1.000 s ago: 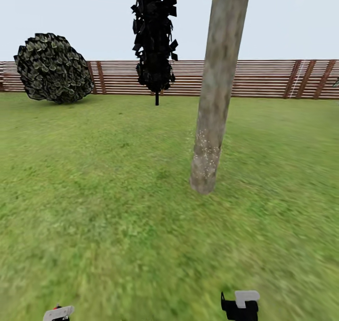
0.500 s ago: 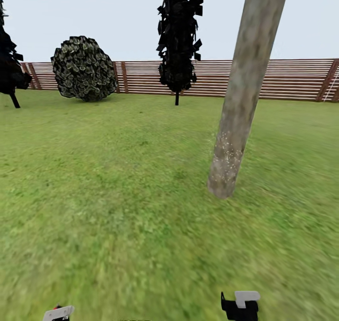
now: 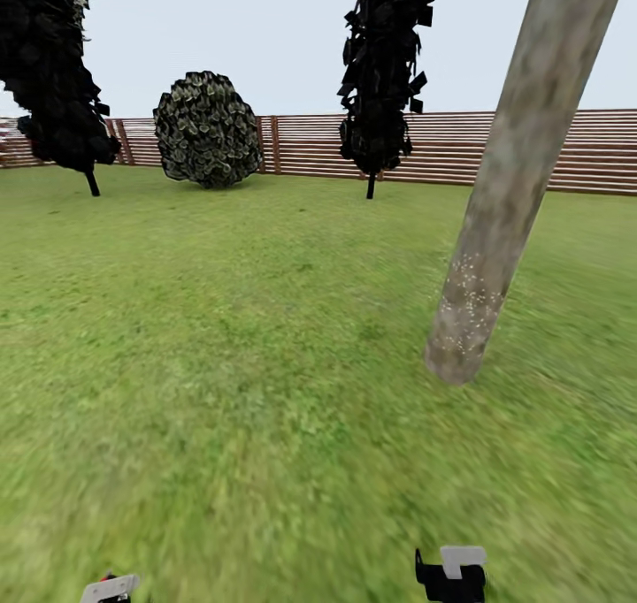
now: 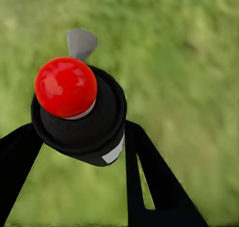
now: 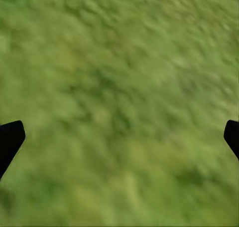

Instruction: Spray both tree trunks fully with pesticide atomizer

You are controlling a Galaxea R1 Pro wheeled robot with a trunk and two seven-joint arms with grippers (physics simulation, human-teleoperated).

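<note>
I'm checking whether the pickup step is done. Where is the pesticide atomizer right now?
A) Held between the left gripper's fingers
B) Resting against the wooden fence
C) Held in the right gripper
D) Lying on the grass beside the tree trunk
A: in the left wrist view the pesticide atomizer, black with a red tip, sits clamped between the left gripper's dark fingers above the grass, while the right gripper is spread open with nothing between its fingers.

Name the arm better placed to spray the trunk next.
Left. Its claw is shut on the pesticide atomizer; the right claw is open and empty over grass, though the tree trunk stands rightward.
</note>
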